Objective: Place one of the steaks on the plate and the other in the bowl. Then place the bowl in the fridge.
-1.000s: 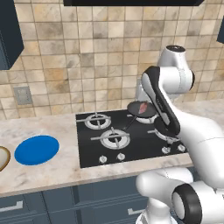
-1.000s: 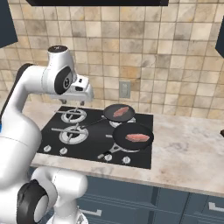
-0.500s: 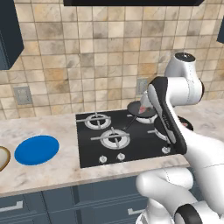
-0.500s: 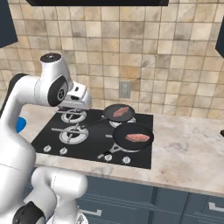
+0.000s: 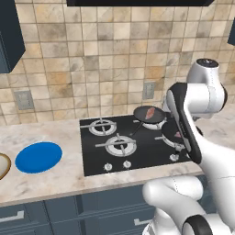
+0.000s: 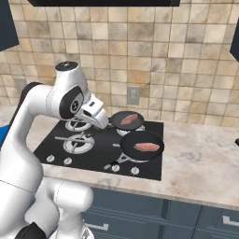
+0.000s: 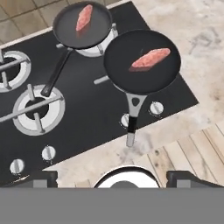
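Observation:
Two steaks lie in two dark pans on the black hob. One steak (image 7: 150,58) (image 6: 146,146) is in the nearer pan (image 7: 142,81) (image 6: 140,139). The other steak (image 7: 84,16) (image 6: 130,119) (image 5: 150,112) is in the farther pan (image 7: 65,26) (image 6: 116,122) (image 5: 143,118). My gripper (image 7: 114,179) (image 6: 103,123) hangs open above the hob's front, empty, beside the pans and touching nothing. The blue plate (image 5: 38,157) rests on the counter left of the hob, and the bowl (image 5: 2,165) sits at the left edge. The fridge is out of view.
The hob (image 5: 137,151) has free burners (image 5: 117,144) on its left half and knobs (image 7: 48,153) along the front. Both pan handles (image 7: 132,118) point toward the counter's front edge. Tiled wall with a socket (image 5: 148,90) stands behind; dark cabinets hang above.
The arm's upper part has swung to the right in the left base view. The hand has come lower and closer to the pans, and the jaws have stayed wide open.

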You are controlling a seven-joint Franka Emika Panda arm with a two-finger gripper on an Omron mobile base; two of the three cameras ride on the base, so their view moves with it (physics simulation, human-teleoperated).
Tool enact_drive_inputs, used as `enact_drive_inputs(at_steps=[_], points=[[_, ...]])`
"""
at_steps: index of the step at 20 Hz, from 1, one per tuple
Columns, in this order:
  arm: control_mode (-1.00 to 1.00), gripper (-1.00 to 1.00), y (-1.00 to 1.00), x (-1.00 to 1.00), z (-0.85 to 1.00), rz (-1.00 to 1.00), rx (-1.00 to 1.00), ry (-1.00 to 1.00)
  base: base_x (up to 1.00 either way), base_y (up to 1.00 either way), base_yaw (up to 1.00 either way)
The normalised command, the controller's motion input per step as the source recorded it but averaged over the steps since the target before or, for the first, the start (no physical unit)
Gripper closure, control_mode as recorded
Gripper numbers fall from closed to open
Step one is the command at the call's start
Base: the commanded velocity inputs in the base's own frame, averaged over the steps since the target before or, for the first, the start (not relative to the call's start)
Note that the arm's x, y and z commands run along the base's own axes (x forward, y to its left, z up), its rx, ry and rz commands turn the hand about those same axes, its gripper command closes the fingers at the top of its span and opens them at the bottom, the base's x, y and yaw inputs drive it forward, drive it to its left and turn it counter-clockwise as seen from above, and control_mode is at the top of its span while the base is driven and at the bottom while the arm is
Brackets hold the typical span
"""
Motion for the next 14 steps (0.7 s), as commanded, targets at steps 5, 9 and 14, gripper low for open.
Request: enact_drive_inputs(at_steps=[5, 9, 14], points=[[-1.00, -1.00, -0.55, -0.03, -0.07, -0.20, 0.00, 0.06, 0.00, 0.00, 0.00], [-1.00, -1.00, -0.66, -0.03, -0.13, -0.12, 0.06, 0.17, 0.00, 0.00, 0.00], [-1.00, -1.00, -0.53, -0.04, -0.21, -0.08, 0.17, 0.10, 0.00, 0.00, 0.00]])
